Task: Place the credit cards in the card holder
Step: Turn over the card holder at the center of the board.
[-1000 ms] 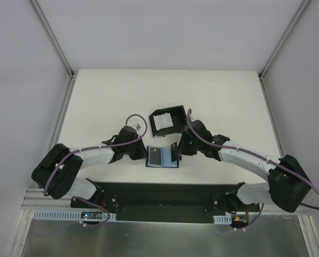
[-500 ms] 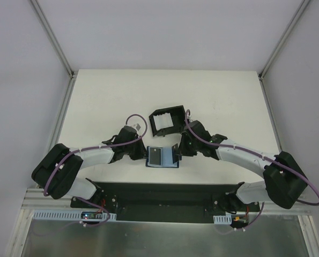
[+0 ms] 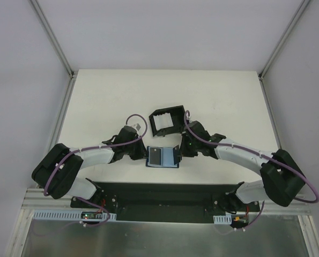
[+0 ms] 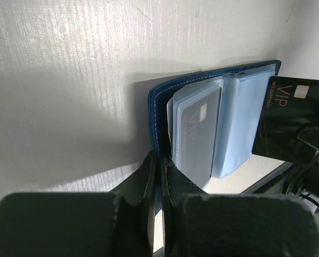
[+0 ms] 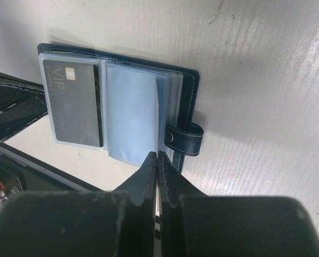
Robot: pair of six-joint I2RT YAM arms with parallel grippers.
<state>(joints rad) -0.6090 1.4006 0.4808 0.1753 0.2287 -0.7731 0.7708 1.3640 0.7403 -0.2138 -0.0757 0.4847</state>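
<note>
The navy card holder [image 3: 163,157] lies open at the near middle of the table, with pale blue sleeves [image 5: 132,118] and a snap tab [image 5: 185,138]. One grey card [image 4: 197,134] sits in a clear sleeve on its left side and also shows in the right wrist view [image 5: 73,104]. My left gripper [image 4: 162,158] is shut on the left cover edge of the card holder [image 4: 158,115]. My right gripper [image 5: 157,156] is shut on a dark "VIP" credit card [image 4: 285,120], held on edge over the holder's right side.
A black square tray [image 3: 168,120] with raised walls stands just behind the card holder, between the two arms. The dark base strip [image 3: 159,195] runs along the table's near edge.
My right arm has moved down slightly, bringing its card closer over the card holder. The left arm and the holder have stayed put.
</note>
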